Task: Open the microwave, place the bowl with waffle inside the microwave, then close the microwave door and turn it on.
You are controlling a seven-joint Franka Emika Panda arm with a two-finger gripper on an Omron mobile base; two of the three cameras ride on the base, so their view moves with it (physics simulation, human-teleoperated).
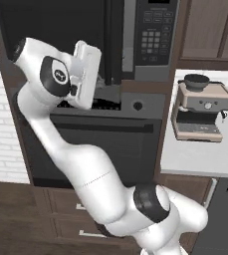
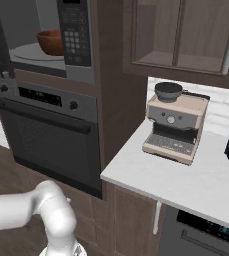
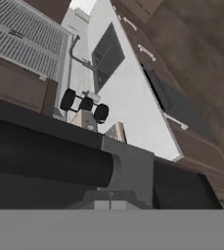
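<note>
Right base view shows the bowl (image 2: 51, 42) already inside the microwave (image 2: 46, 40), so with the gripper pinched together on nothing, closing the door and starting it remain.

You get no readable text anywhere. The microwave (image 1: 135, 40) keypad (image 1: 153, 41) shows rows of small pale buttons, but the markings are too blurred to make out; same from the right base view (image 2: 72, 36). The oven (image 2: 51, 135) has a dark display strip (image 2: 36, 95) with faint pale marks, not legible. The coffee machine (image 2: 176, 127) on the counter (image 2: 186, 185) carries a round dial (image 2: 171, 119), no brand or lettering you can read.
</note>
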